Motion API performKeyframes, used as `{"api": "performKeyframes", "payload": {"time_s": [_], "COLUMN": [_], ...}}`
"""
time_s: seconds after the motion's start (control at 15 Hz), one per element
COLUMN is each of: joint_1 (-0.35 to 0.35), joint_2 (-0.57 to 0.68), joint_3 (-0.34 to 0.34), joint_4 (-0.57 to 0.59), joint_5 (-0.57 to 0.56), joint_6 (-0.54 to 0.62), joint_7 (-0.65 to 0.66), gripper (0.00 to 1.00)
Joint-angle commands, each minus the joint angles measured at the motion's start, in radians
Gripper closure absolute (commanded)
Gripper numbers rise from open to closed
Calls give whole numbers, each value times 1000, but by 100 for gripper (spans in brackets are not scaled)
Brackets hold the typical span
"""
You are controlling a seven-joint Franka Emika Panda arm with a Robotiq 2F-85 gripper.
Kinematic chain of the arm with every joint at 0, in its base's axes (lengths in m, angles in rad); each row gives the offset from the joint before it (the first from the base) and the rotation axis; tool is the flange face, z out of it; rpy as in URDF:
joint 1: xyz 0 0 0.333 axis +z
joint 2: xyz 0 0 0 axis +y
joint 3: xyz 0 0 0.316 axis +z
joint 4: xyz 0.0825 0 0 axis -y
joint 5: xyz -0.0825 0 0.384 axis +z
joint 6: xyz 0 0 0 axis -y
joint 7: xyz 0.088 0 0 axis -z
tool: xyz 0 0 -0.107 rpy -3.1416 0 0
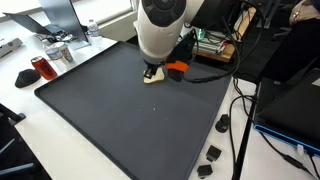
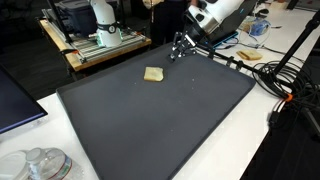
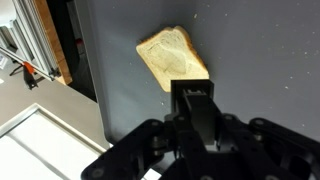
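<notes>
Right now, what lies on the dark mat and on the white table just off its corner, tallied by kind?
Bread slices: 2, one on the dark mat, just ahead of the tool, one on the white table off the mat's corner
Small black pieces: 3, on the white table off the mat's corner
Total: 5
</notes>
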Motion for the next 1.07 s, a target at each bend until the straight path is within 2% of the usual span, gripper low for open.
{"api": "performKeyframes", "payload": {"time_s": [0.0,0.53,1.0], "joint_1": [26,34,58], "joint_2": [30,105,196], "joint_3": [2,0,-2], "joint_4": [63,144,260], "joint_5": [-66,-132,-154], "joint_6": [-54,-103,-230], "joint_7": [93,184,241], "gripper": [95,95,95]}}
